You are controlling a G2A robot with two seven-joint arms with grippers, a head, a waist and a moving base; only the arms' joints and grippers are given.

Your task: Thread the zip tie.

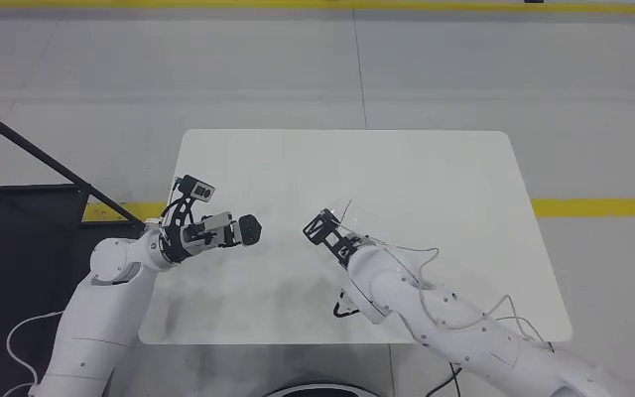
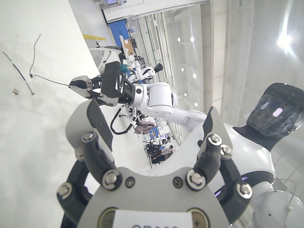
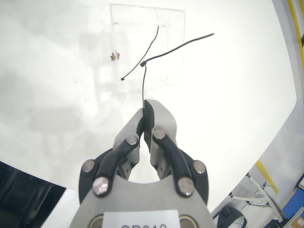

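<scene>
The white table [image 1: 417, 179] carries it all. The left gripper [image 2: 152, 110] hangs near the table's left edge, its fingers wide apart with nothing in them. The right gripper [image 3: 145, 106] is over the middle of the table, pinched tight on one end of the black zip tie [image 3: 142, 64]. That tie sticks out over a clear sheet [image 3: 133, 24] lying flat. A second zip tie [image 3: 154, 40] lies on the sheet, with a tiny brown bit [image 3: 114, 56] beside it.
</scene>
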